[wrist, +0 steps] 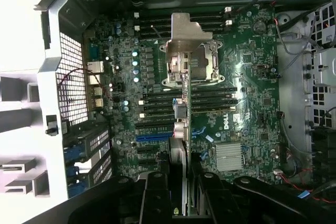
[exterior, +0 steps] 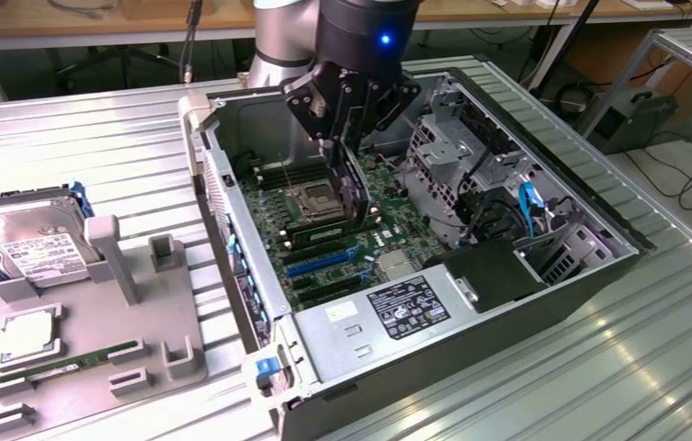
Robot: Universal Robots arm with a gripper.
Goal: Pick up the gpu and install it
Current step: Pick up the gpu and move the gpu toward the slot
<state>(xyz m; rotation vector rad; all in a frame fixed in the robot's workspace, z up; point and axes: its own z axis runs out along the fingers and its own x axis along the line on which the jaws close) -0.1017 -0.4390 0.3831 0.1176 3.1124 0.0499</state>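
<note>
Black metal gripper [wrist: 180, 179]: two blocky fingers [wrist: 156, 195] pinching the gpu [wrist: 181, 129], a thin dark circuit card seen edge-on. It is held upright between the pads and reaches down from them into the case. Whether its lower edge touches the board cannot be told.

Grey sheet-steel tower case [exterior: 493, 358], lying open side up, with a perforated rear wall. Contents:
- green printed motherboard [wrist: 252, 77], directly beneath the fingers
- square processor socket with a bright silver frame [wrist: 189, 56], beyond the fingertips
- black plastic memory slots in parallel rows [wrist: 210, 100], under the card's far end
- narrow blue expansion slot [wrist: 152, 137], just beside the card
- silver finned heatsink [wrist: 229, 157], near the fingers on the card's other side
- grey power supply box with a printed label [exterior: 382, 308]

Grey moulded plastic holder [exterior: 88, 322], well apart from the fingers, outside the case. Contents:
- long green memory stick [exterior: 63, 366]
- square silver chip [exterior: 27, 335]

Silver hard drive with a white label [exterior: 33, 243], standing in the holder.

Ribbed metal table [exterior: 591, 386], under everything.
</note>
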